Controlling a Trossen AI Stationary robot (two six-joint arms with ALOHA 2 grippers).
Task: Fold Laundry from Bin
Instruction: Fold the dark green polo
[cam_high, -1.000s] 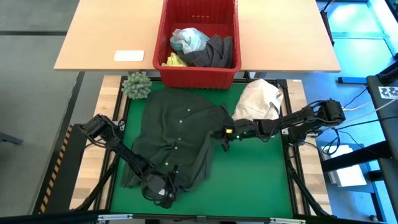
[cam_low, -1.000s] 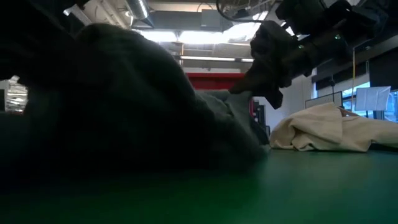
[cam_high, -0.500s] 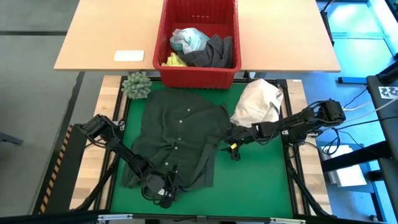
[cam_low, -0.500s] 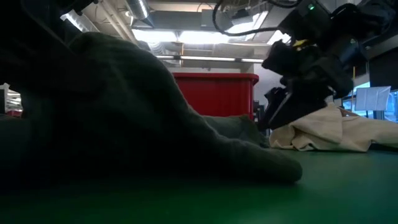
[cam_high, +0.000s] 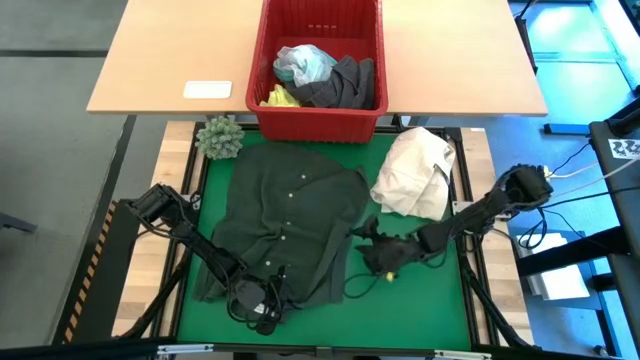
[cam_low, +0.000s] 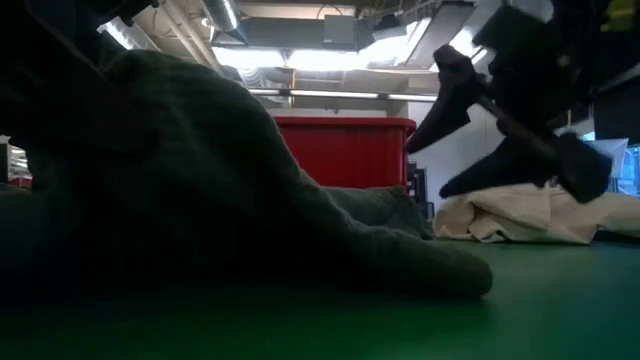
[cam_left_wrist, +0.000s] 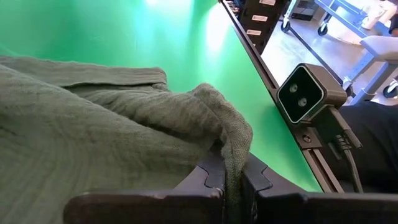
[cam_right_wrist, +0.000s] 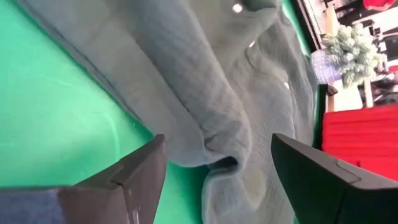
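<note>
One dark green-black button shirt (cam_high: 285, 220) lies out on the green mat, only partly folded; grey, turquoise and yellow garments (cam_high: 320, 78) remain in the red slotted plastic bin (cam_high: 318, 120). Left gripper (cam_high: 262, 312) is clamped on the shirt's hem; right gripper (cam_high: 385, 258), just beside the shirt's edge, is spread wide and holds nothing.

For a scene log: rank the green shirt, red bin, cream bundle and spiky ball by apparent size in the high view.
1. Green shirt, spread on the mat.
2. Red bin, a bit smaller.
3. Cream bundle.
4. Spiky ball, clearly smallest.

cream cloth bundle (cam_high: 412, 172) on green mat (cam_high: 420, 300) | spiky ball (cam_high: 219, 137) | white card (cam_high: 207, 90)
</note>
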